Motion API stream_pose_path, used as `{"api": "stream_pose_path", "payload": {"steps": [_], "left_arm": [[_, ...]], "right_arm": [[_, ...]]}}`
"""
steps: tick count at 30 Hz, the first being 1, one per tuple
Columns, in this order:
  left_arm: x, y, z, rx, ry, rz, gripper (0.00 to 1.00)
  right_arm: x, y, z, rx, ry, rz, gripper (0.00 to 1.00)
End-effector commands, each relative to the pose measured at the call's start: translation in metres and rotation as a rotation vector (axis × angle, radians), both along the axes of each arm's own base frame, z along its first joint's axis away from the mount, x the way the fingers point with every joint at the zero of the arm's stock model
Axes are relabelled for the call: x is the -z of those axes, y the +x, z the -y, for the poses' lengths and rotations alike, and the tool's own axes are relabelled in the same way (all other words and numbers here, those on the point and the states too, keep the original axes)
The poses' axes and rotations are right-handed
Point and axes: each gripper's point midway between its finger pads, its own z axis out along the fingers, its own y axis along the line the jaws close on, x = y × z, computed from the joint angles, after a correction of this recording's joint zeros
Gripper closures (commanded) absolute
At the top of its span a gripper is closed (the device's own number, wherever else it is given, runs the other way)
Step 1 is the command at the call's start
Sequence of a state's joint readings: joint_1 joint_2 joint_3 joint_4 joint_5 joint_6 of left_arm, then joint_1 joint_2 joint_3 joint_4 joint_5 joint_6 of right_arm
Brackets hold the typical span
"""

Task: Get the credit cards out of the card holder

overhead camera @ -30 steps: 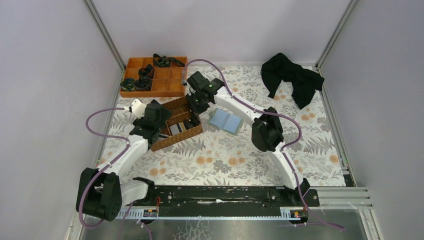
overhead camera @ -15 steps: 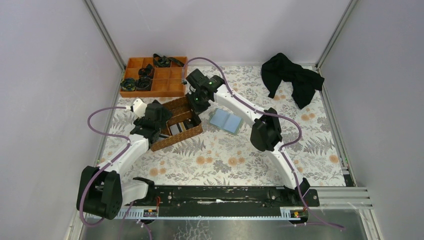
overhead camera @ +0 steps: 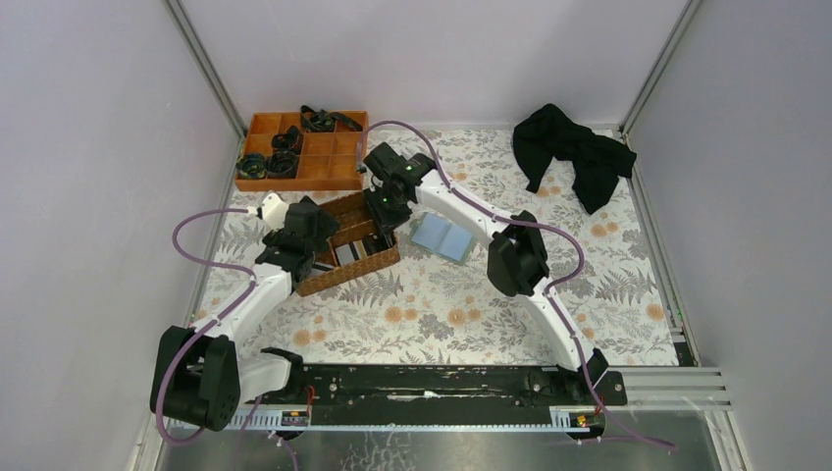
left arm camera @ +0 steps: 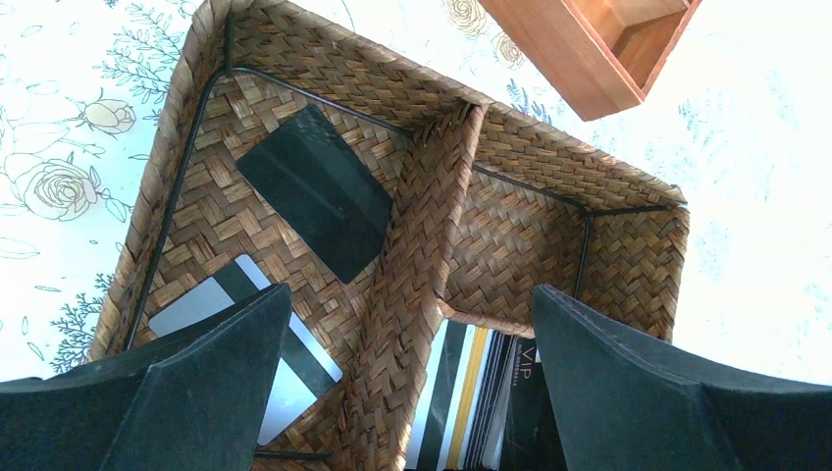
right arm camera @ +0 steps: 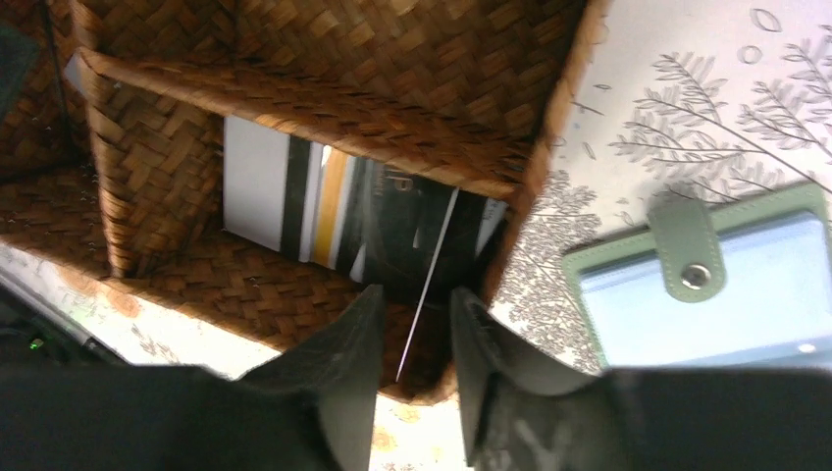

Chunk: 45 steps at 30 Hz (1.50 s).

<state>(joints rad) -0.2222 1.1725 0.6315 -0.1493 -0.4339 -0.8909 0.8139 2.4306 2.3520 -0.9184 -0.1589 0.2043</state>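
Floral-printed worktop (overhead camera: 442,314) carries a brown woven wicker compartment basket (overhead camera: 343,277). The grey-green folding card holder (overhead camera: 443,237) lies open just beside the basket's right wall, teal inside up. Cannot tell whether its slots hold more cards.

Left end effector (left arm camera: 410,294) hangs over the basket, jaws wide apart, empty. Right end effector (right arm camera: 414,309) hangs over the compartment nearest the holder. Its fingers are slightly apart, and a thin whitish plastic card (right arm camera: 442,240) stands edge-on between them, apparently touching neither, above a striped stack of credit cards (right arm camera: 294,201).

Risks:
- The card is close to the basket wall. If it falls tilted, it may catch the rim and slide out onto the worktop.
- Both arms crowd one basket. A brush could shove it.
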Motion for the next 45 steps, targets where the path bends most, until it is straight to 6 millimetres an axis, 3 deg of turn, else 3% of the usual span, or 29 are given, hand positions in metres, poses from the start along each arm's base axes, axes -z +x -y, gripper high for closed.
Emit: {"api": "stream_pose_path", "payload": {"steps": [1, 4, 8, 9, 14, 17, 19, 21, 24, 26, 30, 32, 38, 41, 45], "left_arm": [[-0.011, 0.01, -0.001, 0.003, 0.009, 0.053, 0.0], [-0.01, 0.012, 0.002, 0.017, 0.003, 0.05, 0.0], [-0.008, 0.014, 0.006, 0.037, -0.004, 0.047, 0.0], [-0.009, 0.014, 0.007, 0.045, -0.005, 0.05, 0.0], [-0.02, 0.02, 0.02, 0.12, -0.038, 0.11, 0.0], [-0.034, 0.024, 0.039, 0.218, -0.062, 0.176, 0.0], [-0.045, 0.027, 0.053, 0.268, -0.055, 0.207, 0.02], [-0.053, 0.031, 0.076, 0.334, -0.013, 0.217, 0.04], [-0.059, 0.034, 0.13, 0.482, 0.035, 0.208, 0.04], [-0.06, 0.039, 0.166, 0.584, -0.002, 0.192, 0.04], [-0.052, 0.037, 0.233, 0.746, -0.078, 0.137, 0.04], [-0.037, 0.04, 0.254, 0.784, -0.063, 0.1, 0.04], [0.02, 0.053, 0.267, 0.764, -0.067, -0.094, 0.04], [0.033, 0.047, 0.273, 0.788, -0.1, -0.123, 0.05], [0.05, 0.047, 0.258, 0.748, -0.051, -0.166, 0.05]], "right_arm": [[-0.012, -0.002, -0.009, -0.027, 0.039, 0.034, 0.52], [-0.03, 0.001, -0.013, -0.036, 0.098, 0.087, 0.48], [-0.071, 0.006, -0.018, -0.025, 0.226, 0.2, 0.48], [-0.074, 0.004, -0.016, -0.019, 0.241, 0.216, 0.48], [-0.132, 0.003, -0.001, 0.018, 0.353, 0.381, 0.48], [-0.146, 0.005, 0.018, 0.077, 0.358, 0.455, 0.48], [-0.146, 0.009, 0.032, 0.119, 0.344, 0.475, 0.48], [-0.131, 0.013, 0.051, 0.183, 0.321, 0.448, 0.49], [-0.119, 0.024, 0.09, 0.32, 0.353, 0.41, 0.51], [-0.128, 0.029, 0.121, 0.407, 0.407, 0.467, 0.51], [-0.131, 0.031, 0.186, 0.582, 0.387, 0.577, 0.57], [-0.128, 0.028, 0.209, 0.63, 0.357, 0.608, 0.61], [-0.112, 0.021, 0.225, 0.618, 0.298, 0.576, 0.68], [-0.099, 0.018, 0.225, 0.61, 0.29, 0.547, 0.71], [-0.085, 0.016, 0.221, 0.591, 0.288, 0.514, 0.72]]}}
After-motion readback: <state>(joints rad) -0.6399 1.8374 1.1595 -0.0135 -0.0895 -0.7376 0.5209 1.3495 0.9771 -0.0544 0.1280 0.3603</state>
